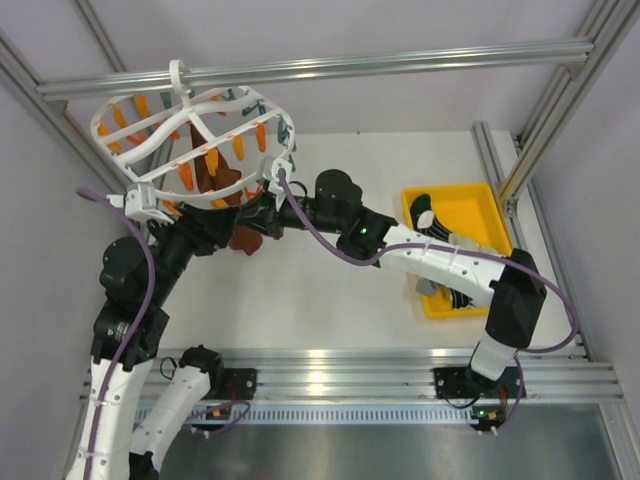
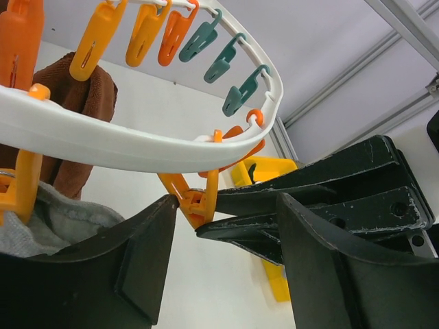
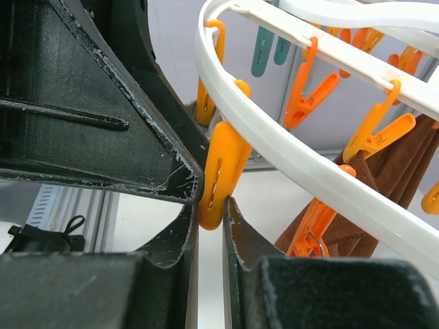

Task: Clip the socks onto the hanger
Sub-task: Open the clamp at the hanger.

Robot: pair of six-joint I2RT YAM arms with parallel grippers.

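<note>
The white ring hanger [image 1: 197, 112] hangs from the top frame bar with orange and teal clips. A brown sock [image 1: 222, 178] hangs from it, and shows in the left wrist view [image 2: 82, 89]. My right gripper [image 3: 209, 205] is shut on the lower end of an orange clip [image 3: 218, 171] under the ring's near edge. My left gripper [image 2: 226, 205] is open, its jaws wide on either side of that clip [image 2: 195, 199] and the right gripper's fingers [image 2: 288, 205]. A grey sock [image 2: 55, 219] sits just left of my left finger, under another orange clip. More socks [image 1: 430, 215] lie in the yellow tray [image 1: 480, 200].
Both arms meet under the hanger's near right rim: left gripper [image 1: 224, 211], right gripper [image 1: 290, 205]. Aluminium frame bars [image 1: 400, 62] cross overhead and run down both sides. A purple cable [image 1: 320, 240] trails along each arm.
</note>
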